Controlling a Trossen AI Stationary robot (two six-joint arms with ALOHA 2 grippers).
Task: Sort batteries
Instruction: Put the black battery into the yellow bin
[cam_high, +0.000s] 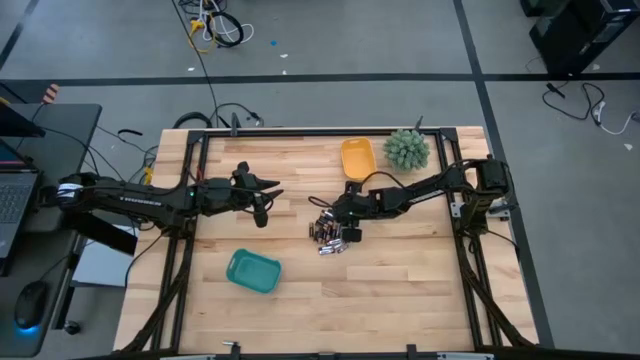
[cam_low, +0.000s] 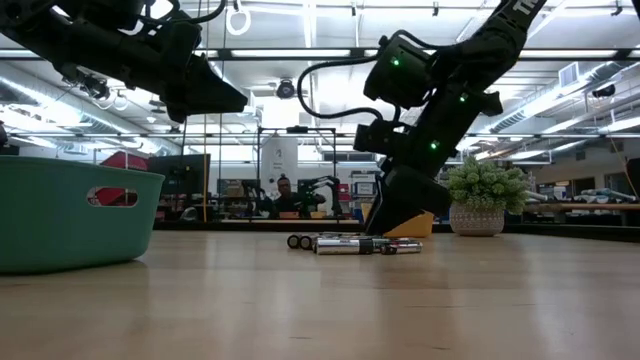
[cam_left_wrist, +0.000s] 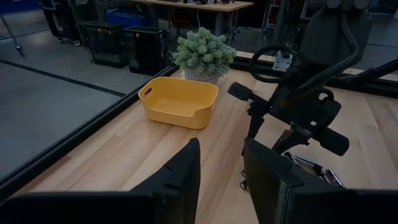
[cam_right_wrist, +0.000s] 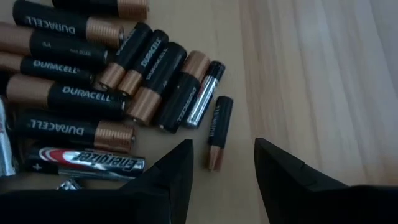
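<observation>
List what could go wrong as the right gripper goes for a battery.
The right gripper hangs open over a small battery lying close beside the packed batteries; closing could nudge neighbours and set them rolling. The left gripper hovers nearby, so the arms could crowd each other.

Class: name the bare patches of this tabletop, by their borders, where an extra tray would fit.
Bare wood runs along the near edge right of the teal plastic tray, and in the far left corner. Crowded: the pile of small batteries under the right hand, near the yellow tray.

Batteries (cam_right_wrist: 93, 99): at least fifteen. Trays: yellow tray (cam_high: 357, 158), teal tray (cam_high: 252, 271). Plant (cam_high: 406, 149): one.
</observation>
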